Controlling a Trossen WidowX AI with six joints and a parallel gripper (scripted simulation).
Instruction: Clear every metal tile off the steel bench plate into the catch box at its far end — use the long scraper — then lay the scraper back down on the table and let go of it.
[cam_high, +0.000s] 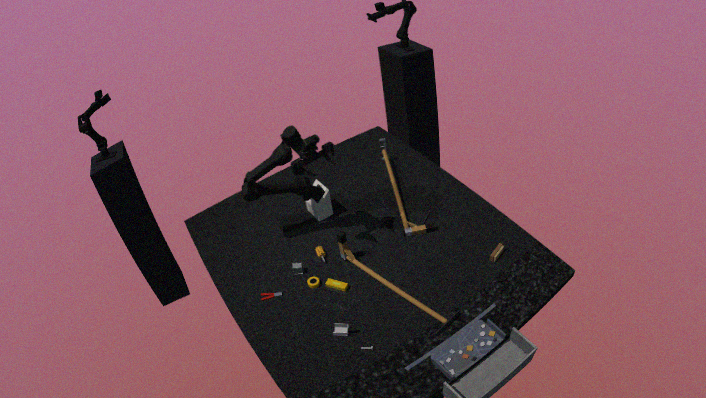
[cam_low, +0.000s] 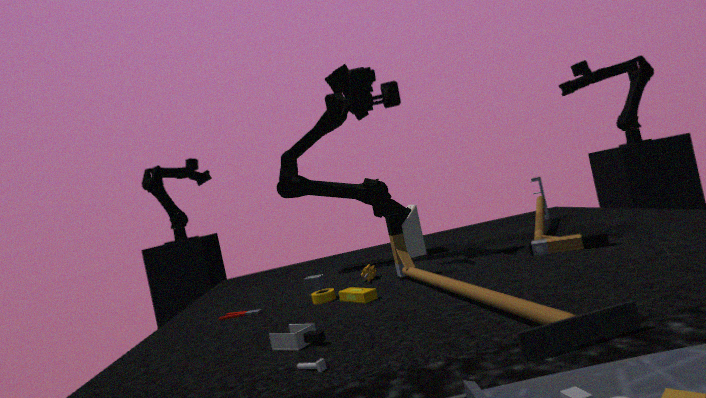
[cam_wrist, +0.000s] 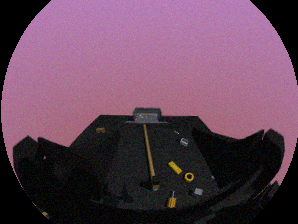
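Black is the counter (cam_high: 240, 250) (cam_low: 175, 370) (cam_wrist: 132, 170); seen from top, the long scraper (cam_high: 395, 287) (cam_low: 480, 292) (cam_wrist: 148, 150) lies toward four o'clock, its blade near the bench plate (cam_high: 477, 332) (cam_low: 645, 370) (cam_wrist: 147, 120). At eleven, the end effector (cam_high: 315, 158) (cam_low: 380, 100) (cam_wrist: 157, 132) is widely open, holding nothing. Tiles (cam_high: 469, 347) (cam_low: 575, 392) are on the plate.

Pale and orange tiles (cam_high: 469, 348) lie scattered on the grey bench plate (cam_high: 440, 359) (cam_low: 615, 372).
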